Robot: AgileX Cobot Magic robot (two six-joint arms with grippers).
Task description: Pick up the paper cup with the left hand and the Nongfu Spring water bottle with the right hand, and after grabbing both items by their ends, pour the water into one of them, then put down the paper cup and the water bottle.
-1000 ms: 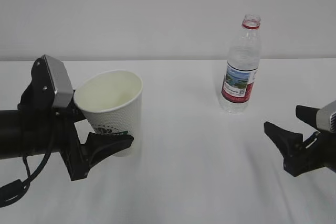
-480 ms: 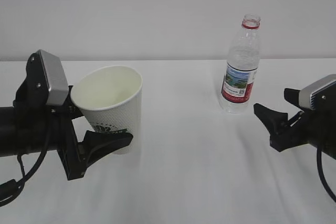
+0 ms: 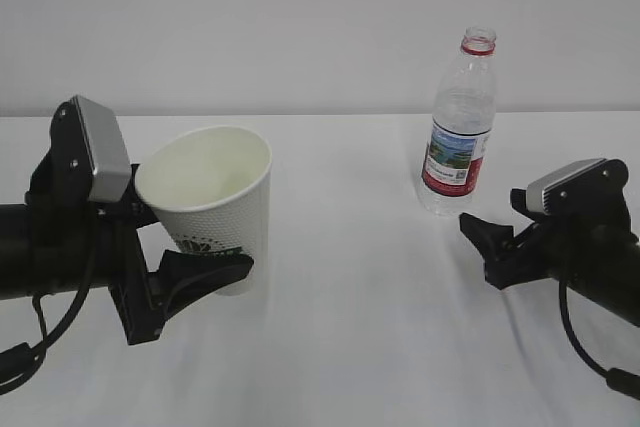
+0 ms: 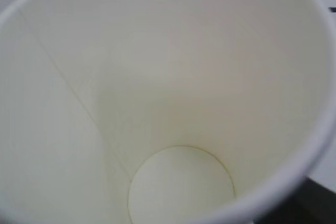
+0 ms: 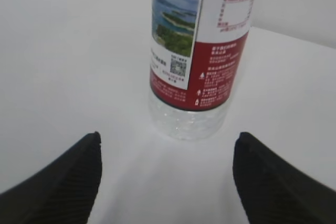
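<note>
The white dimpled paper cup (image 3: 215, 197) leans slightly to the left between the black fingers of my left gripper (image 3: 228, 252), which is shut on its lower wall; one curved finger (image 3: 210, 275) wraps the front by the green logo. The left wrist view looks straight down into the cup's cream inside (image 4: 173, 77), where no liquid shows. The capless Nongfu Spring water bottle (image 3: 460, 137) stands upright at the back right. My right gripper (image 3: 492, 212) is open just short of the bottle's base (image 5: 186, 121), its fingers wider apart than the bottle, gripper (image 5: 168, 140) holding nothing.
A white cloth covers the table (image 3: 350, 347), with a plain pale wall behind. A black cable (image 3: 585, 352) loops under the right arm, and another hangs below the left arm at the left edge.
The right gripper has come in leftward and toward the bottle. The left gripper with the cup shifted slightly left early on, then stayed still.
</note>
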